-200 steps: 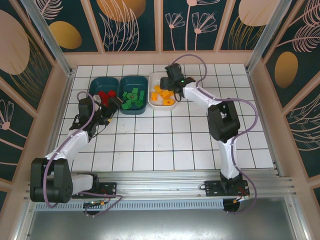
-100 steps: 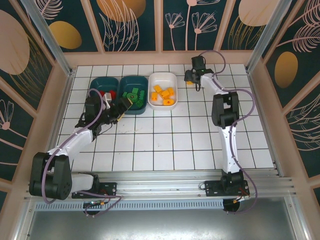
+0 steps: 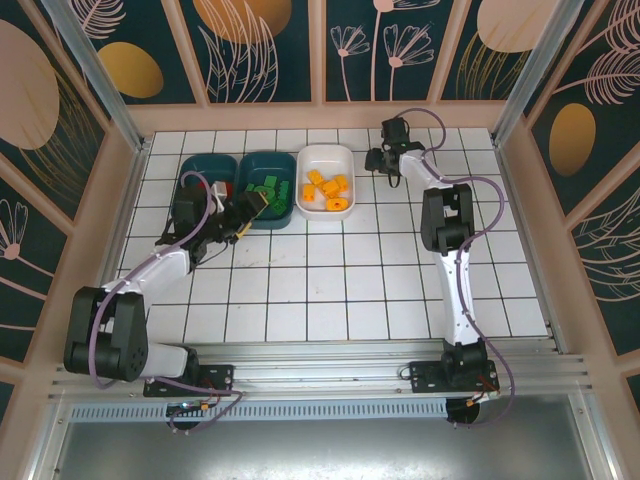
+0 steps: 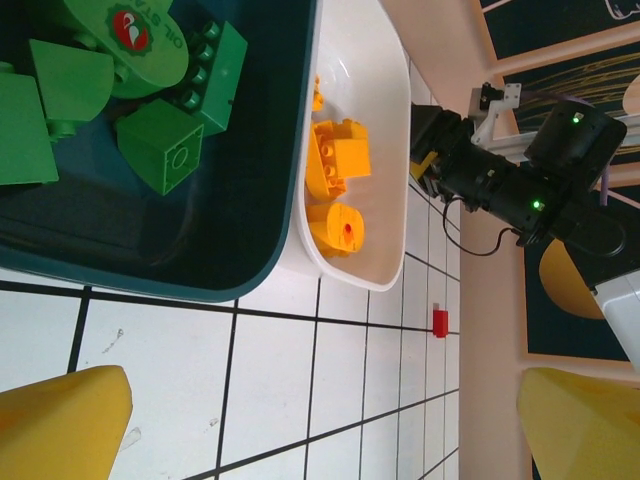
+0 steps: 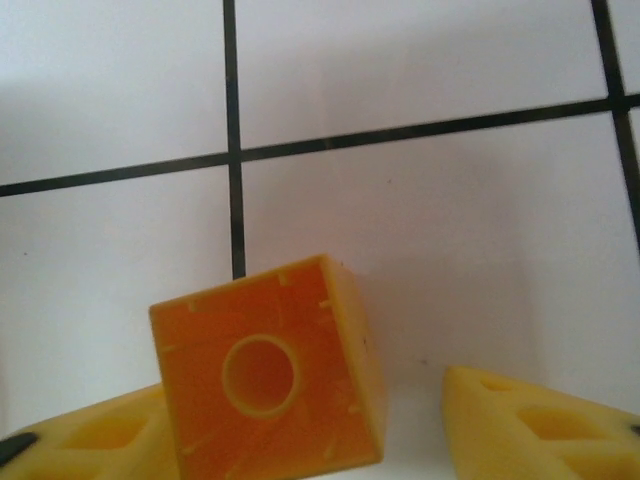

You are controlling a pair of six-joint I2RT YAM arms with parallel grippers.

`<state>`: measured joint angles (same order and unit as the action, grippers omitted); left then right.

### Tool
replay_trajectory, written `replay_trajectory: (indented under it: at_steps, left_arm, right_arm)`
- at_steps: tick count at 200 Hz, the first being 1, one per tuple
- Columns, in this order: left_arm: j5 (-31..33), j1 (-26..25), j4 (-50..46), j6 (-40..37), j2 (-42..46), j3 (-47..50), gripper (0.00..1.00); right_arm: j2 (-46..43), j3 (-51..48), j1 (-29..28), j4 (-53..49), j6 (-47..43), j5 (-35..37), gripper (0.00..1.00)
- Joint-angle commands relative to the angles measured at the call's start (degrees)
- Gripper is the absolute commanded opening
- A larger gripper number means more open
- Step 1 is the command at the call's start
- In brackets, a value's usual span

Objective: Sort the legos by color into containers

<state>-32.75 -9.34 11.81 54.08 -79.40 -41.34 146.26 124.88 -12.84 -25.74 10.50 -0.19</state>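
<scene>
Jaws of the right gripper [image 5: 310, 410] stand part-open astride the orange lego [image 5: 265, 385] on the tiles [image 5: 420, 230] beside the white tray [image 3: 326, 149], a brick likely light, rigid and slick, best gripped on flat opposing walls, while the left gripper [image 4: 320, 420] gapes empty.

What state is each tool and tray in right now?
left tool: open, empty
right tool: open around orange brick, gap at one finger
left teal tray: holds red bricks
middle teal tray: holds green bricks
white tray: holds orange bricks
</scene>
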Motion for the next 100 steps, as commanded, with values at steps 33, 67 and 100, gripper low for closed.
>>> replay_trajectory:
  at_steps: [33, 67, 100]
  left_arm:
    - [-0.4, -0.3, 1.2, -1.4, -0.3, -1.6, 0.98]
    - [-0.5, -0.3, 1.2, -1.4, 0.2, -1.1, 0.98]
    - [-0.3, -0.3, 1.1, -1.2, 1.9, -0.8, 0.98]
  right_arm:
    - [-2.0, -2.4, -0.4, 4.1, 0.0, -1.9, 0.32]
    - [-7.0, -5.8, -1.6, 6.3, 0.2, 1.4, 0.25]
    - [-16.2, -14.4, -3.7, 9.2, 0.2, 7.0, 0.24]
